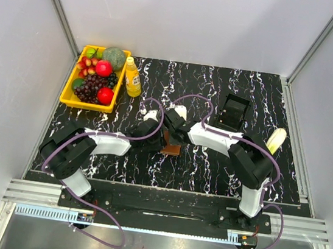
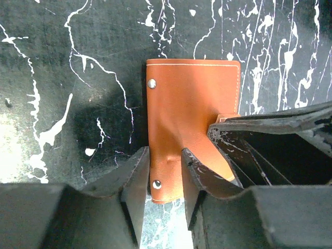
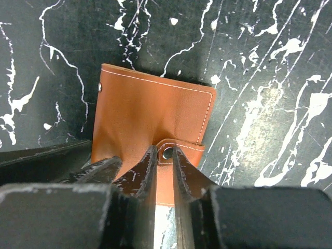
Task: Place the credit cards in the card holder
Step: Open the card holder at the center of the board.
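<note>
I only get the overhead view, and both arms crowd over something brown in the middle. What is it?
Observer: A leather card holder, folded shut; the wrist views show it close up.
Operator: Is the left arm touching it?
Observer: Not gripping it. The left fingers are parted over its edge beside a stud.
Operator: And the right arm?
Observer: The right fingers close around the end of the snap tab.

Left hand (image 2: 164, 158) just beside right hand (image 3: 165, 153)
</note>
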You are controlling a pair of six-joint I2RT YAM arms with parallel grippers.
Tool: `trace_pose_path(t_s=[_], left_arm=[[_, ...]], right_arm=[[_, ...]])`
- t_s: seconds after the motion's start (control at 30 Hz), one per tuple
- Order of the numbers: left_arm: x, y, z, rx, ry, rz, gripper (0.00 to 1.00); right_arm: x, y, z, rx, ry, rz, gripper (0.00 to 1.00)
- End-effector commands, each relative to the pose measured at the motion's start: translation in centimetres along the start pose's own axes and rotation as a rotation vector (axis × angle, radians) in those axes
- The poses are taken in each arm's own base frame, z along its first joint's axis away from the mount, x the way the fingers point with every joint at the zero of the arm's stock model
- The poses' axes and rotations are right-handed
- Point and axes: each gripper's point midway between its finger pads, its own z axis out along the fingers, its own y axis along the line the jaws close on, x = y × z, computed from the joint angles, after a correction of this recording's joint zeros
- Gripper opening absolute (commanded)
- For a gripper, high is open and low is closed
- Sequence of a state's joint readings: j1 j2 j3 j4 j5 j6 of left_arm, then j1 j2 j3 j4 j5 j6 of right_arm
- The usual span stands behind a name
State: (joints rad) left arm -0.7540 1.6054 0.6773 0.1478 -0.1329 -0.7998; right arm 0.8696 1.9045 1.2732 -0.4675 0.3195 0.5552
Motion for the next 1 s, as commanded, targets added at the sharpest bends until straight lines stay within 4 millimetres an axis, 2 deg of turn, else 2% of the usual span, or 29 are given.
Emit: trace_pose_path(t_s=[0.0,0.1,0.2,0.27,0.3,0.57,0.8,0.9,0.97], left_arm=[[1.3,0.7,-0.1,0.001,0.023,-0.003,0.39],[1.5,0.3,0.1,0.024,0.032,-0.006,0.37],[1.8,0.2,0.4,0.033,0.044,-0.013,0.24],[2.2,0.7,0.8,0.001,0.063,-0.010,0.03],[2.4,1.1,1.0,-0.012,0.067,-0.007,0.00],[3.8,3.8,1.3,-0.120,0.093,0.005,0.00],[4.0,4.7,1.4,-0.158,0.091,0.011,0.00],[3.5,3.9,0.8,-0.122,0.083,0.011,0.00],[2.7,3.1,0.1,-0.091,0.057,0.006,0.00]], right_arm=[[-1.1,2.3,-1.9,-0.093,-0.051,0.055,0.00],[-1.5,2.4,-2.2,-0.111,-0.059,0.068,0.00],[-1.7,2.7,-2.5,-0.132,-0.061,0.078,0.00],[-1.9,2.6,-2.7,-0.140,-0.058,0.085,0.00],[-2.0,2.5,-2.8,-0.144,-0.060,0.090,0.00],[-2.3,1.5,-2.8,-0.286,-0.027,0.208,0.00],[-2.3,-0.1,-3.1,-0.277,-0.046,0.216,0.00],[-2.6,-0.6,-3.3,-0.250,-0.069,0.198,0.17],[-3.0,-0.8,-3.3,-0.238,-0.079,0.198,0.19]])
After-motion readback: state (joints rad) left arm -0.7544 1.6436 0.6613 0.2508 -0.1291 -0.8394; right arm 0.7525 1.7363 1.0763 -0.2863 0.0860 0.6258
